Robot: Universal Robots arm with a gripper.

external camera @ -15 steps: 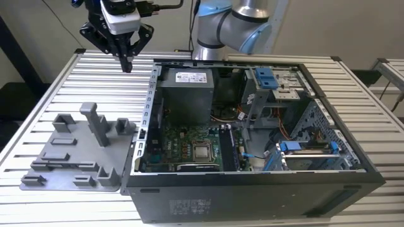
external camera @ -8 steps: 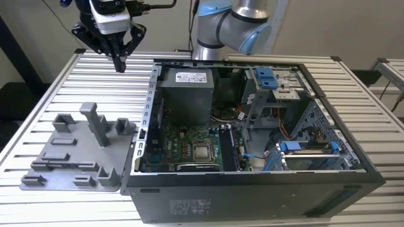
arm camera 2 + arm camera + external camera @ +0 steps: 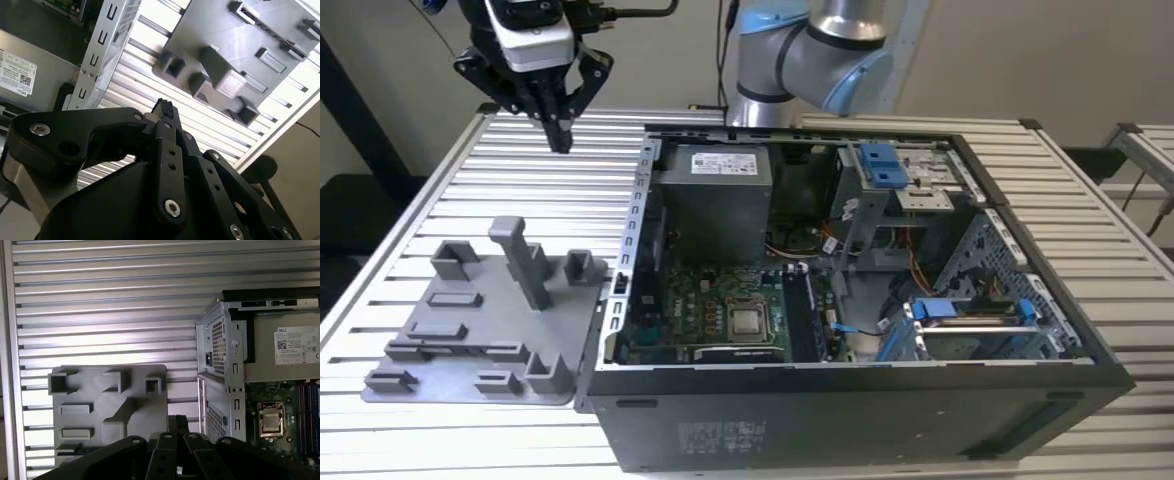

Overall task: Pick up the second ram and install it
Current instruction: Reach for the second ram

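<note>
— Where is there room to move?
— Over the bare slatted table (image 3: 440, 190), at the exterior view's left of the open computer case (image 3: 854, 420). The gripper (image 3: 560, 138) hangs there, clear of the case's wall edge, its fingers pinched to a narrow point.
— And the ram?
— I cannot pick it out. The memory slots (image 3: 809, 310) lie beside the processor socket (image 3: 749, 322).
— Counts?
— One arm (image 3: 814, 50), one case, one grey fixture (image 3: 454, 345) just beside the case, one tall post (image 3: 523, 255) on it.
</note>
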